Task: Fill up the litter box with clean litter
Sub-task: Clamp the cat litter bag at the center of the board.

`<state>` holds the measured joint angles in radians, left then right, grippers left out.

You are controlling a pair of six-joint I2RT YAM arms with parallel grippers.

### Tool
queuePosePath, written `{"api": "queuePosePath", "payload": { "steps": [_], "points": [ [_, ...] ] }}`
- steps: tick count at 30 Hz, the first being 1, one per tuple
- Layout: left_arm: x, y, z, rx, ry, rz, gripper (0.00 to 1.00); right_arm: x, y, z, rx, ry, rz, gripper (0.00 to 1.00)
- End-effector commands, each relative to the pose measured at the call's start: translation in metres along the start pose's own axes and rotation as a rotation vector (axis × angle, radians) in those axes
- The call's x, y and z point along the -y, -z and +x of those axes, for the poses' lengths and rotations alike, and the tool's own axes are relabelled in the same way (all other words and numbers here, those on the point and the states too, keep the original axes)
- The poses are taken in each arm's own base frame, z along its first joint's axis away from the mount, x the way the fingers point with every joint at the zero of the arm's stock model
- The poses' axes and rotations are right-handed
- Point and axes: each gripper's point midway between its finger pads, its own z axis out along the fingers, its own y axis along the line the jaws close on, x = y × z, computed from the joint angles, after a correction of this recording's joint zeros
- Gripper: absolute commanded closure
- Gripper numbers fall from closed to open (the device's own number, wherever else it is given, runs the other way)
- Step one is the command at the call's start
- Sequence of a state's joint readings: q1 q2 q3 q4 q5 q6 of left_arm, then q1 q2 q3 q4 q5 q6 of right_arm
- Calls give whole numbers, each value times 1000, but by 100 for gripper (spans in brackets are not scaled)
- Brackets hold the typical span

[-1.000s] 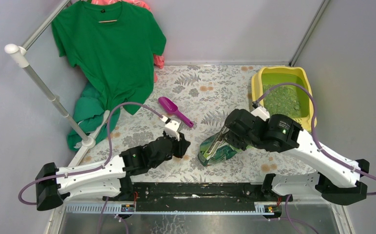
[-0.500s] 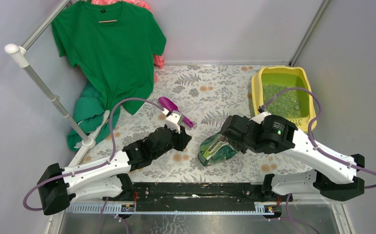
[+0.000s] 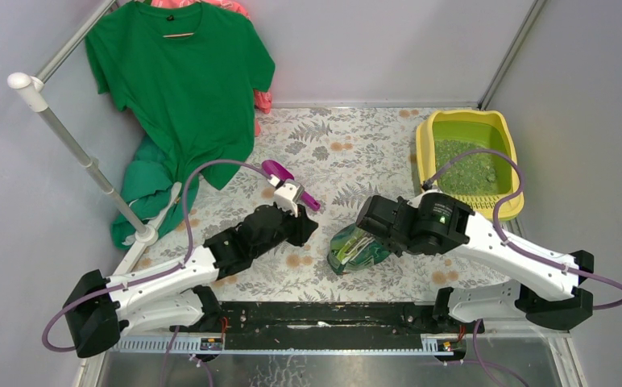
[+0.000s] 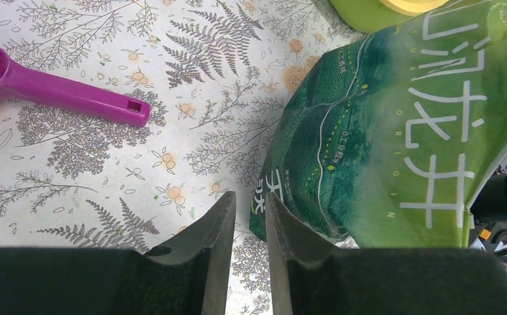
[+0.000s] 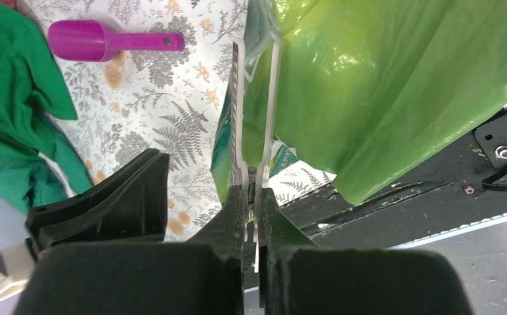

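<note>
Floral-print bench (image 3: 348,153): right pincer (image 5: 251,193) clenched on glossy green printed bag (image 3: 354,250) edge; left pincer (image 4: 249,202) slightly parted, empty, just beside bag.

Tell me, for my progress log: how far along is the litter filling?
Done: litter covers part of the box floor. In hand: the right gripper is shut on the bag, away from the box; the left gripper, slightly open, holds nothing. Left: probably more pouring; the far end looks bare.

the litter box (image 3: 420,141) sits in the table's (image 3: 348,153) far right corner, the clean litter (image 3: 469,173) inside it. the bag (image 3: 358,248) lies mid-table toward the near edge, the scoop (image 3: 275,171) behind it to the left.
</note>
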<state>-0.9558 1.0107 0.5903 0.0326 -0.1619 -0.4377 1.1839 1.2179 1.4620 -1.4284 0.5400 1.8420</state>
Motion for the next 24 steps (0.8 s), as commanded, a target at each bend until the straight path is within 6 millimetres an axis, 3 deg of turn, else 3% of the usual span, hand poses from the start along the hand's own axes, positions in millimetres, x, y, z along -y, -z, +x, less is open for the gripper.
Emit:
{"api": "queuePosePath", "payload": {
  "steps": [1, 9, 18, 24],
  "points": [
    [8, -3, -16, 55, -8, 42, 70, 4, -6, -8, 47, -44, -1, 100],
    [6, -8, -14, 46, -14, 47, 71, 3, -24, -4, 31, -64, -7, 100],
    [8, -8, -24, 62, -16, 74, 71, -14, -19, -16, 41, -95, -54, 100],
    [10, -10, -31, 76, -19, 89, 71, -13, -25, -14, 34, -91, -40, 100]
  ]
}}
